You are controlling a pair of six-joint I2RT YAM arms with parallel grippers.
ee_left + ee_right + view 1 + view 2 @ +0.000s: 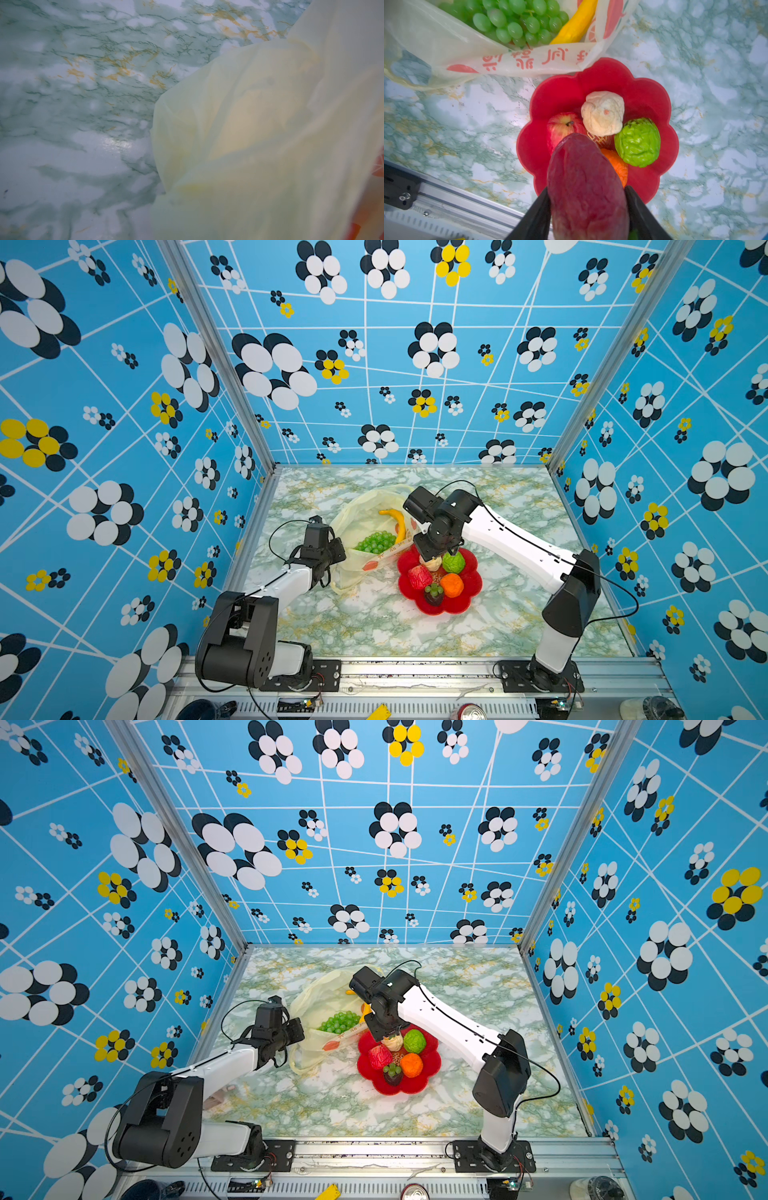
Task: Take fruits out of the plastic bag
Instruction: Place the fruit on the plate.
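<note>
Right pincer (586, 190) is clamping the dark purple piece (583, 166) over the crowded red plate (556, 95), risking a roll-off; left pincer (332, 560), closed, is pinching the plastic bag (361, 514)

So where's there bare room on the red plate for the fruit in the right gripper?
Bare plate lobes for the dark red fruit lie between the plastic bag and the cream piece and red fruit. The middle is crowded: bumpy green fruit, orange. Open table borders the plate's other sides.
</note>
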